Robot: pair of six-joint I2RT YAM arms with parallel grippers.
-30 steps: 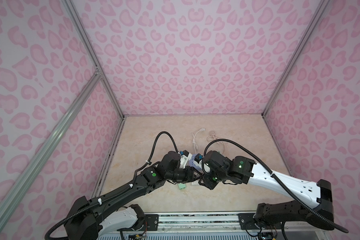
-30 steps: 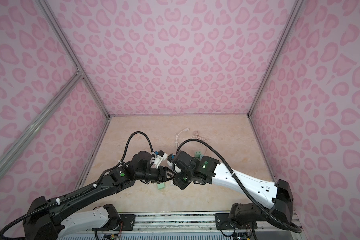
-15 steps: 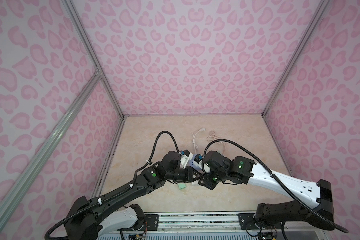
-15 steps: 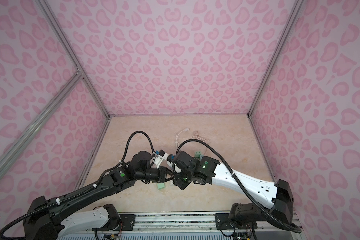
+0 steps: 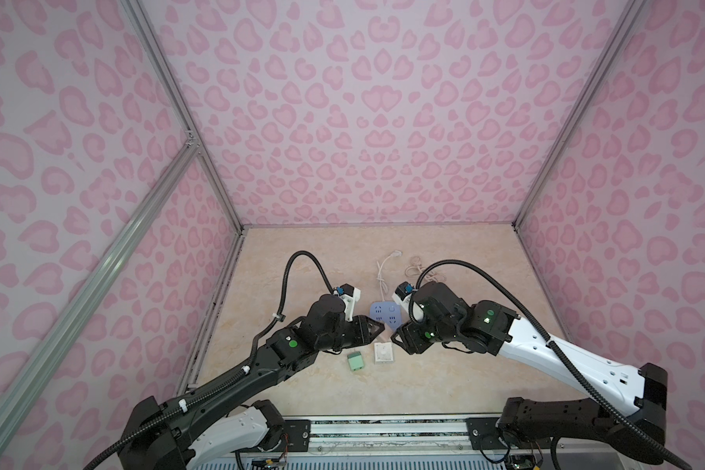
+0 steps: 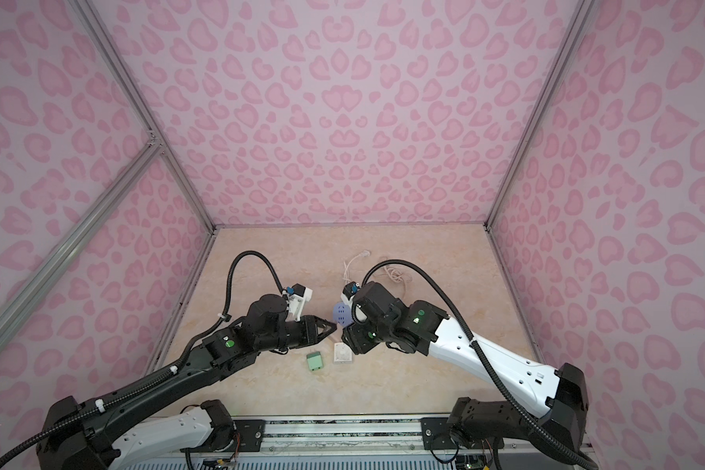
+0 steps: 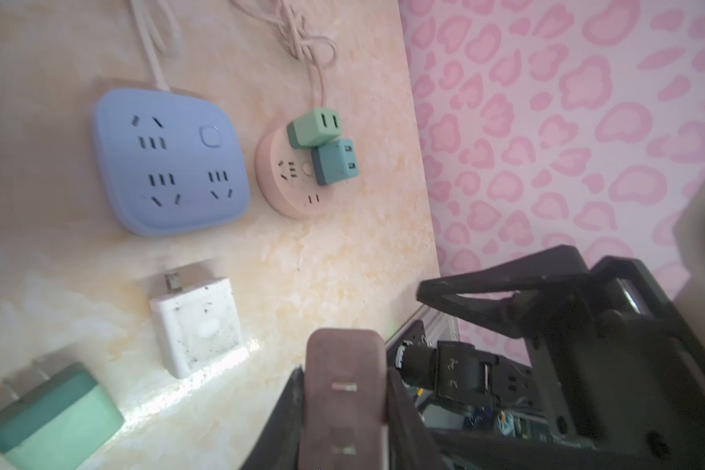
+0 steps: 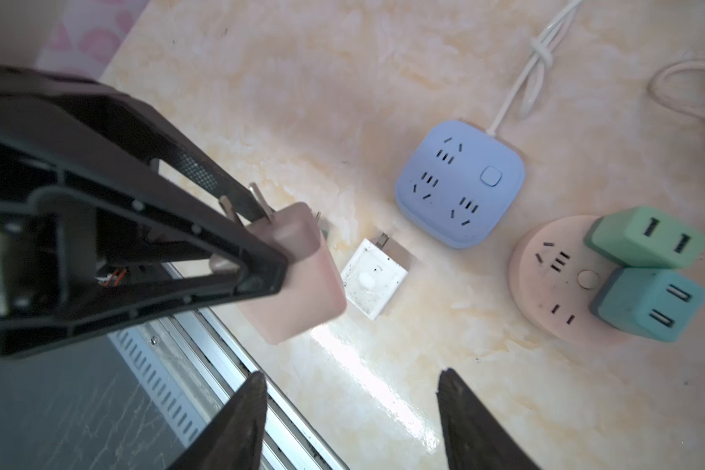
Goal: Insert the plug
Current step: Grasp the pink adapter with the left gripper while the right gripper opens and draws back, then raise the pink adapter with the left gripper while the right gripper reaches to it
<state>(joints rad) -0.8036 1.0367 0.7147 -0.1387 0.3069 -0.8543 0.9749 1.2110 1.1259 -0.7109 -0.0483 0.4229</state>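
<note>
A pale pink plug [image 7: 344, 366] with two metal prongs is clamped between the fingers of my left gripper [image 7: 344, 401], held above the table. In the right wrist view the same plug [image 8: 302, 293] sits in the left gripper [image 8: 269, 238], prongs pointing away from the table edge. My right gripper [image 8: 351, 378] is open and empty, just beside the plug. In both top views the two grippers are close, tip to tip, left gripper [image 5: 377, 329] and right gripper [image 5: 397, 339]. A blue square power strip [image 7: 172, 162] lies just beyond them, its sockets free.
A round pink socket [image 8: 554, 280] carries a green plug [image 8: 648, 236] and a teal plug [image 8: 652, 305]. A white plug [image 5: 384, 352] and a green plug [image 5: 355, 361] lie loose on the table. Coiled cords [image 5: 418, 268] lie further back. Pink walls enclose three sides.
My left gripper has closed onto the pink plug and my right gripper's jaws have parted off it. Both arms have drawn back a little from each other.
</note>
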